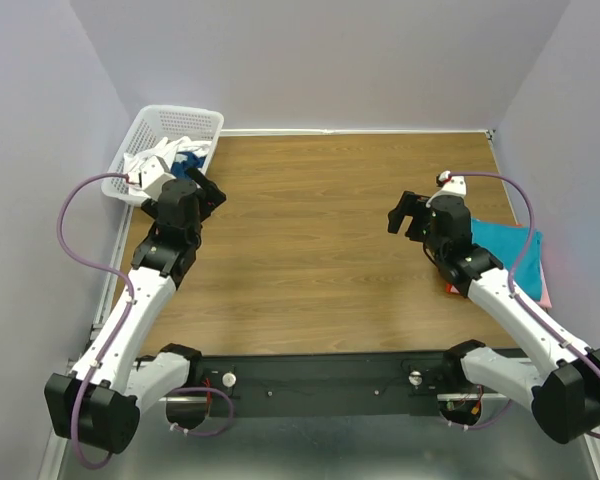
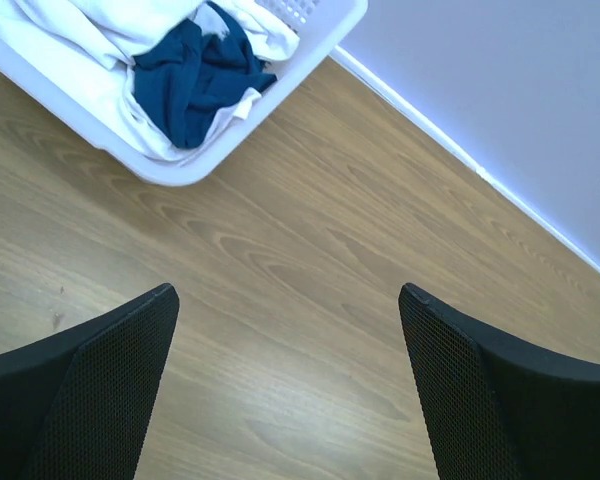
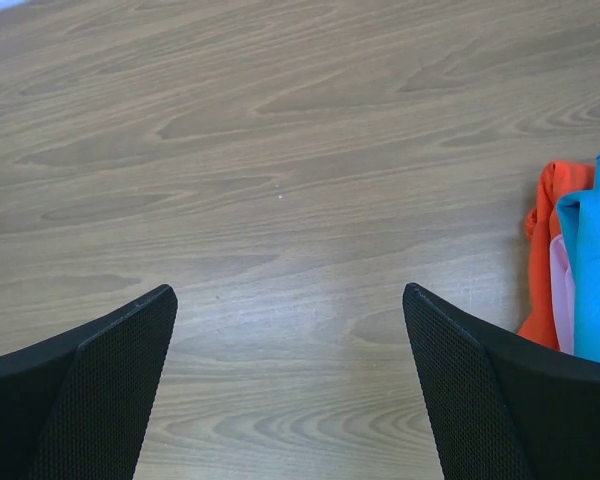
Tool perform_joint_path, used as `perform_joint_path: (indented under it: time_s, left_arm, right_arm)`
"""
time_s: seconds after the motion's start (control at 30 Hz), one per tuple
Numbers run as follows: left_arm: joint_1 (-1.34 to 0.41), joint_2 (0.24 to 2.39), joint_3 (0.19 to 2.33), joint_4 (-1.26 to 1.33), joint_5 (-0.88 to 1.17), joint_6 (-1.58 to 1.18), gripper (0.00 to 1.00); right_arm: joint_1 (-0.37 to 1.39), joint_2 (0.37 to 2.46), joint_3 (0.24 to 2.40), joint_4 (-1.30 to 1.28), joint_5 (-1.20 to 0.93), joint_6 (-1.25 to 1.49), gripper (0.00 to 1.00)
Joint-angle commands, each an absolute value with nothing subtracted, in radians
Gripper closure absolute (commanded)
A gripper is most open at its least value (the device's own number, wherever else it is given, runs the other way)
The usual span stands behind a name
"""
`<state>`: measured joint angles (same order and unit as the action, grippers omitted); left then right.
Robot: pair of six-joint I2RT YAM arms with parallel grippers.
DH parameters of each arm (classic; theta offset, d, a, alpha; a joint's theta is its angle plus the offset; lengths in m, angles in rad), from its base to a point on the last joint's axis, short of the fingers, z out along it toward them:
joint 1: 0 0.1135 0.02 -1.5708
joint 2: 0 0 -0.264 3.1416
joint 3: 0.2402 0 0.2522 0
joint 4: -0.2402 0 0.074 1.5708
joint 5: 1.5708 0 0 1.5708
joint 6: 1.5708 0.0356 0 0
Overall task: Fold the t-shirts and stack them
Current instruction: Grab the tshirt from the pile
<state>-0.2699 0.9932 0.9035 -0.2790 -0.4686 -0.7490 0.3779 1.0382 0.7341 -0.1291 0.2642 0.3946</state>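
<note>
The left jaws stand wide apart with nothing between them, and the right jaws are equally spread and empty. Both hang above bare wood of the counter [image 1: 310, 250].

The left arm [image 1: 150, 290] reaches up the left side, and its jaws hover just beside the near corner of a white plastic lattice basket [image 1: 165, 122] that sits in the far-left corner of the counter. In the left wrist view the basket's rim [image 2: 170, 175] curves across the top of the frame. Inside it, a dark blue t-shirt [image 2: 195, 85] lies crumpled in the middle, with a bunched white t-shirt [image 2: 70, 30] around and partly over it. From above, the white t-shirt [image 1: 145, 165] fills the near end of the basket and the dark blue t-shirt [image 1: 190, 157] shows beside it.

The right arm [image 1: 500, 290] stretches up the right side, its jaws pointing toward the middle of the counter. Behind them, at the right edge, lies a flat pile with a teal t-shirt [image 1: 505, 250] on top. A pink t-shirt [image 1: 545, 290] shows as a thin strip along the pile's right edge, and a red-orange t-shirt [image 1: 450, 288] peeks out beneath the arm. The right wrist view catches the pile's corner at its right border: the teal t-shirt [image 3: 595, 270] uppermost, the pink t-shirt [image 3: 560, 285] under it, and the red-orange t-shirt [image 3: 545, 240] wrinkled against the wood.
</note>
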Motion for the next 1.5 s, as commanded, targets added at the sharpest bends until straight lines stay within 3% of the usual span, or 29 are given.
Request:
perform_joint_path:
  time_s: [0.0, 0.4, 0.6, 0.97, 1.47]
  left_arm:
    - [-0.223, 1.04, 0.951, -0.241, -0.499, -0.726, 0.02]
    - [0.093, 1.34, 1.164, -0.163, -0.25, -0.588, 0.02]
    - [0.198, 1.61, 1.412, -0.262, -0.183, -0.531, 0.02]
    - [0.224, 2.104, 1.912, -0.472, -0.086, -0.465, 0.02]
    - [0.224, 2.453, 2.232, -0.454, -0.071, -0.414, 0.02]
  right_arm:
    - [0.38, 1.019, 0.752, -0.146, 0.281, 0.402, 0.0]
    - [0.382, 1.045, 0.735, -0.149, 0.267, 0.394, 0.0]
    - [0.382, 1.058, 0.727, -0.149, 0.31, 0.382, 0.0]
    - [0.382, 1.089, 0.726, -0.149, 0.296, 0.365, 0.0]
    - [0.382, 1.149, 0.736, -0.152, 0.276, 0.348, 0.0]
